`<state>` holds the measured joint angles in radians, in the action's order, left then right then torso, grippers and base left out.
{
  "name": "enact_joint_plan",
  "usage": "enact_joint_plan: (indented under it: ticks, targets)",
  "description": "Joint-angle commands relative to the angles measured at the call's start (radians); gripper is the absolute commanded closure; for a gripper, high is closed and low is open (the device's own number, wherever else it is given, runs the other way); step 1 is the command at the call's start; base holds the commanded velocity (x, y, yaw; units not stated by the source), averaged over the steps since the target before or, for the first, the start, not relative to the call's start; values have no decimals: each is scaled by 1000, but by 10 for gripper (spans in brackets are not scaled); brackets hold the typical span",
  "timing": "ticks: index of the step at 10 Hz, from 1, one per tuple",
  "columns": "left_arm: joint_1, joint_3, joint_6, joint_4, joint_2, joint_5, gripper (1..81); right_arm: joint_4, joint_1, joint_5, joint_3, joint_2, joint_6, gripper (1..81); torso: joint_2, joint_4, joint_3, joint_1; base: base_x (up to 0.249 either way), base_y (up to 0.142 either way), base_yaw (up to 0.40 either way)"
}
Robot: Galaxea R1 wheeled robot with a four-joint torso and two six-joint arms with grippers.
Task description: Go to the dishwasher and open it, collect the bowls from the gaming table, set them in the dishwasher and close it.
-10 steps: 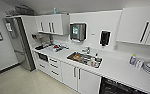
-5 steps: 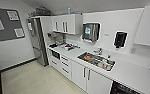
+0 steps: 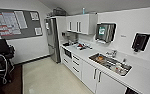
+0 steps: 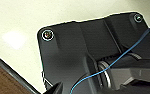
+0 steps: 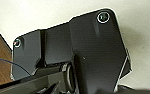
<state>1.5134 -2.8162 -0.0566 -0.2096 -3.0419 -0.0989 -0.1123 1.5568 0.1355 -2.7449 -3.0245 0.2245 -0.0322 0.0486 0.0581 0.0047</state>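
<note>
While the pale kitchen floor [image 3: 48,77] is crossed away from the white worktop [image 3: 141,77], clearance from the cabinets should be kept; finger state cannot be told.

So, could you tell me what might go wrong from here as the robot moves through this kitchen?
Two risks stand out. The counter and its white cabinets run close along the right, so the base could clip the cabinet handles if it cuts in early. On the left, dark equipment with hanging cables stands at the edge of the pale floor, and a cable might snag. Also, the sink already holds items, so splashing or knocking is possible nearby.
</note>
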Motion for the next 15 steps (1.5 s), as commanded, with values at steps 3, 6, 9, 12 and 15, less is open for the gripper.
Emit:
enact_joint_plan:
  ticks: [3,6,9,12,15]
  targets:
    - [-37,-2,3,-8,12,41,10,-9,-30,-37,82,43,-5,10,0,0,0,0,0,0,365]
    - [-23,6,3,-8,26,36,10,-10,-28,-36,160,100,-5,10,0,0,0,0,0,0,364]
    - [-12,10,3,-7,30,15,10,-43,-28,-39,189,106,-5,10,0,0,0,0,0,0,365]
    - [-2,17,3,-8,40,-7,10,-46,-30,-43,203,111,-5,10,0,0,0,0,0,0,364]
    - [-5,23,3,-10,37,-7,10,-44,-33,-43,214,115,-4,10,0,0,0,0,0,0,364]
